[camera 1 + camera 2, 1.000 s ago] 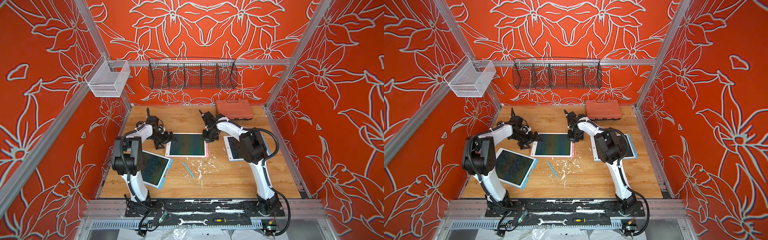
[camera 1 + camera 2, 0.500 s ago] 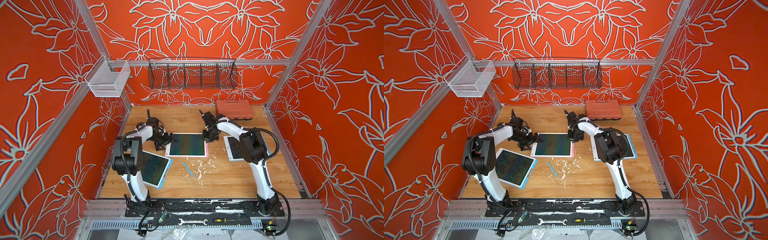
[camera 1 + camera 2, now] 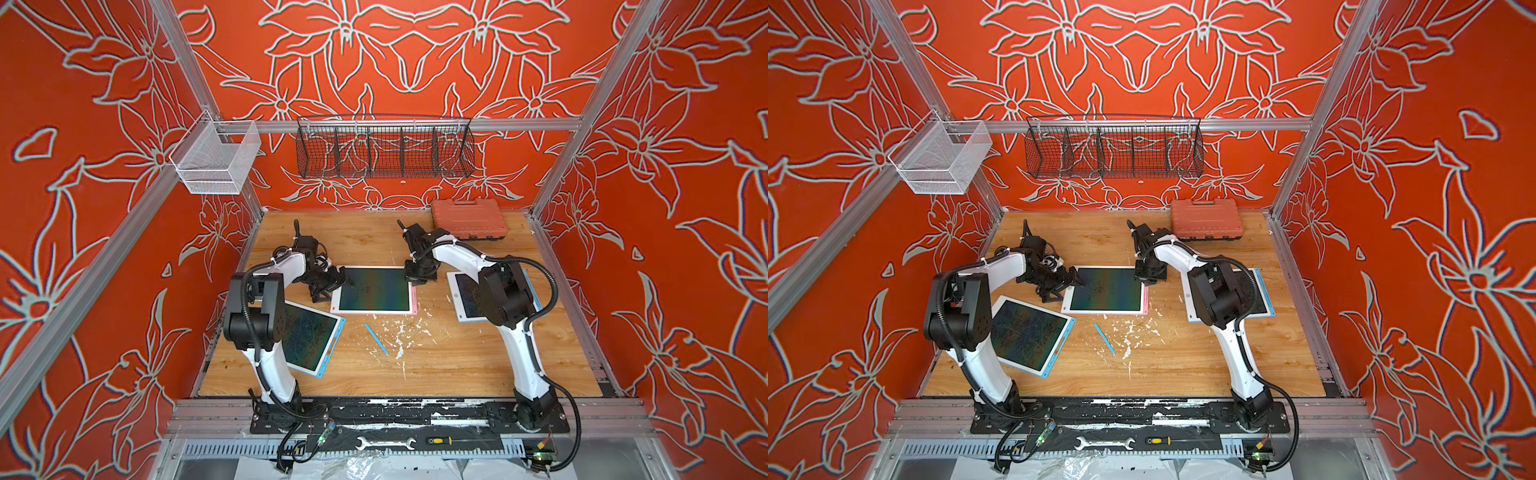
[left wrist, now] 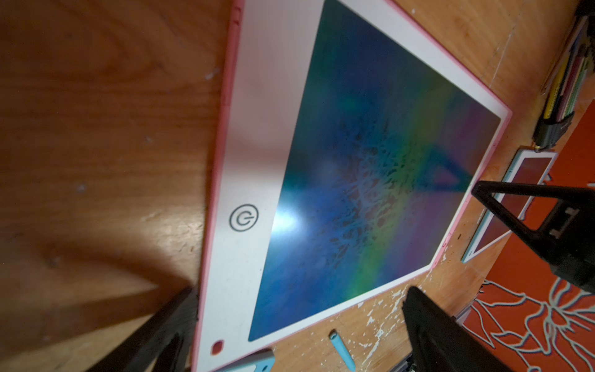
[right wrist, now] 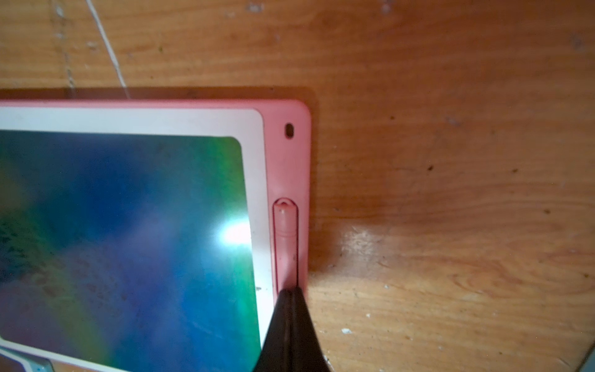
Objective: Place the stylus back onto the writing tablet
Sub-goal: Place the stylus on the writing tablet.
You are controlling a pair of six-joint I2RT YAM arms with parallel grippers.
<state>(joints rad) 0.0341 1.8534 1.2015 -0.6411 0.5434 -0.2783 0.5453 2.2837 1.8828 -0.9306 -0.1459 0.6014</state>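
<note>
Right claw (image 5: 291, 291) just snapped together, tips pressing pink stylus (image 5: 285, 238) into pink tablet (image 5: 286, 151) slot — nearly seated. Left claw (image 4: 299, 309) apart, empty.

Pink-framed writing tablet (image 3: 374, 289) showing white bezel, blue-green-purple rainbow screen. Pink stylus (image 5: 285, 238) matching pink slot. Blue-edged tablet (image 3: 309, 336) lying at 7 o'clock of it; light-blue pen (image 3: 376, 338) at 6. Orange case (image 3: 467, 219), orange walls (image 3: 104, 208) showing white floral outlines.
</note>
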